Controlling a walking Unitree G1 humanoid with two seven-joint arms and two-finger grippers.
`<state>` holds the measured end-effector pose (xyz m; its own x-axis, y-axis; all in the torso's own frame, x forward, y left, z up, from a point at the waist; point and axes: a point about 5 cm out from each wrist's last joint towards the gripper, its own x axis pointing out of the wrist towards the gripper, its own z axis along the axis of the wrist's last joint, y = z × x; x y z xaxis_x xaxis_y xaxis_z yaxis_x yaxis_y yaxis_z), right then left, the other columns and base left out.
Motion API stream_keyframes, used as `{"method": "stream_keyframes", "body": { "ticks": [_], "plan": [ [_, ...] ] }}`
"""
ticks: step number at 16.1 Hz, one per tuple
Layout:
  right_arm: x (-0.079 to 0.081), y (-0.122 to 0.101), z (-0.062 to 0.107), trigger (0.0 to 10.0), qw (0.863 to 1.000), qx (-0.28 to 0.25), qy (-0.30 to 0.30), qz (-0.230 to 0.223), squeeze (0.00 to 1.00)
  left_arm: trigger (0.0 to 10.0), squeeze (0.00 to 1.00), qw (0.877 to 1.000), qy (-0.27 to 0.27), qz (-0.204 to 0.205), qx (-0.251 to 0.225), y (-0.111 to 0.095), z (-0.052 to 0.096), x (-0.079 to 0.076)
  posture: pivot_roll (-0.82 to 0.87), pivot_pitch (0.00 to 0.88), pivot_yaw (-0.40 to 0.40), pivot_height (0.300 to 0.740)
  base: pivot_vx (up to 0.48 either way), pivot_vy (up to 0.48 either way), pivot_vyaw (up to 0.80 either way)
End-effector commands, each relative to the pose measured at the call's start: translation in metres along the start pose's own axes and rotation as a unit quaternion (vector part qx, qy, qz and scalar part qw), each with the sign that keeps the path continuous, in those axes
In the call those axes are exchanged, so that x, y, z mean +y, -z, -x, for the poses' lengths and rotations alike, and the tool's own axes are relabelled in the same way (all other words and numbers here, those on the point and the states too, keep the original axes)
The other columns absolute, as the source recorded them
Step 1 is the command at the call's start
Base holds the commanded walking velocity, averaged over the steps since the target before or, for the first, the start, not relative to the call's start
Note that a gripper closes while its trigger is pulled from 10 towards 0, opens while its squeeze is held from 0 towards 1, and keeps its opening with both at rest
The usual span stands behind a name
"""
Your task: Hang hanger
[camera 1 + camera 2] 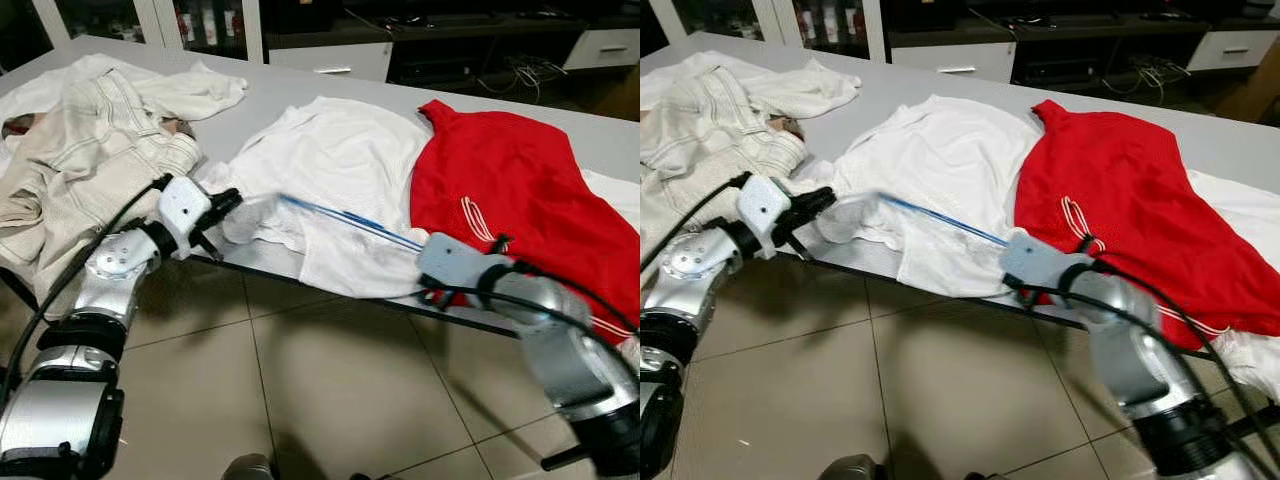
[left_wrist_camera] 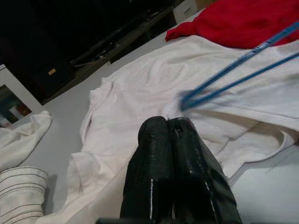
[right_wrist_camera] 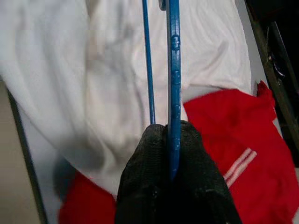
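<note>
A thin blue hanger (image 1: pixel 350 220) lies slanted over a white shirt (image 1: pixel 330 150) spread on the grey table (image 1: pixel 300 85). My right gripper (image 1: pixel 427 250) is at the table's near edge, shut on one end of the hanger (image 3: pixel 174 56), which runs out straight between its fingers (image 3: pixel 149 154). A red shirt (image 1: pixel 500 180) with white stripes lies to the right, partly over the white one. My left gripper (image 1: pixel 228 203) grips the white shirt's left edge, close to the hanger's far tip (image 2: pixel 187 100). Its fingers (image 2: pixel 159 154) are pressed together with the cloth between them.
Beige and cream garments (image 1: pixel 90 150) are heaped on the table's left side. Dark low cabinets (image 1: pixel 450 40) and white drawers stand behind the table. Tiled floor (image 1: pixel 300 400) lies below the table's near edge, where both arms reach in.
</note>
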<state>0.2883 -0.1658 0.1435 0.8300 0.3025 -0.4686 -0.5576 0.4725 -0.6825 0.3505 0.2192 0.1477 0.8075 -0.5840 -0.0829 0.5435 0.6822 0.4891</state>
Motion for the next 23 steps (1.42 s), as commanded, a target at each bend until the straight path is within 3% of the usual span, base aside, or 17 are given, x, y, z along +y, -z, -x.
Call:
{"method": "stream_keyframes", "body": {
  "ticks": [1,6,7,9,11,18,21,23],
  "plan": [
    [-0.008,-0.007,0.004,10.0,1.0,-0.016,0.016,-0.008,0.0,9.7,0.0,1.0,0.0,-0.014,-0.007,-0.006,-0.004,0.0,0.06,0.026,0.006,0.74,0.0,0.0,0.0],
    [-0.028,0.011,0.014,10.0,0.999,0.011,0.032,0.002,0.0,10.0,0.0,1.0,-0.024,-0.019,0.002,-0.005,-0.003,0.005,0.07,0.027,0.007,0.74,0.0,0.0,0.0],
    [-0.025,0.009,0.014,10.0,1.0,0.006,0.026,0.003,0.0,10.0,0.0,0.999,-0.031,-0.02,0.001,-0.006,-0.004,0.006,0.06,0.028,0.007,0.74,0.0,0.0,0.0],
    [-0.002,-0.008,0.014,10.0,0.999,-0.037,-0.034,0.002,0.0,10.0,0.0,0.998,-0.053,-0.025,-0.013,-0.014,-0.008,0.012,0.06,0.029,0.007,0.74,0.0,0.0,0.0],
    [0.004,-0.013,0.012,10.0,0.998,-0.047,-0.043,0.001,0.0,10.0,0.0,0.997,-0.064,-0.031,-0.027,-0.023,-0.012,0.017,0.06,0.028,0.006,0.74,0.0,0.0,0.0],
    [0.003,-0.018,0.017,10.0,0.997,-0.059,-0.045,-0.003,0.0,10.0,0.0,0.996,-0.072,-0.038,-0.042,-0.035,-0.019,0.025,0.06,0.026,0.015,0.74,0.0,0.0,0.0],
    [-0.005,-0.013,0.032,10.0,0.997,-0.061,-0.051,-0.01,0.0,10.0,0.0,0.996,-0.068,-0.039,-0.038,-0.034,-0.019,0.024,0.05,0.026,0.021,0.74,0.0,0.0,0.0],
    [-0.001,-0.014,0.04,10.0,0.994,-0.072,-0.077,-0.014,0.0,10.0,0.0,0.996,-0.067,-0.038,-0.037,-0.033,-0.019,0.023,0.05,0.025,0.023,0.74,0.0,0.0,0.0]
  ]
}}
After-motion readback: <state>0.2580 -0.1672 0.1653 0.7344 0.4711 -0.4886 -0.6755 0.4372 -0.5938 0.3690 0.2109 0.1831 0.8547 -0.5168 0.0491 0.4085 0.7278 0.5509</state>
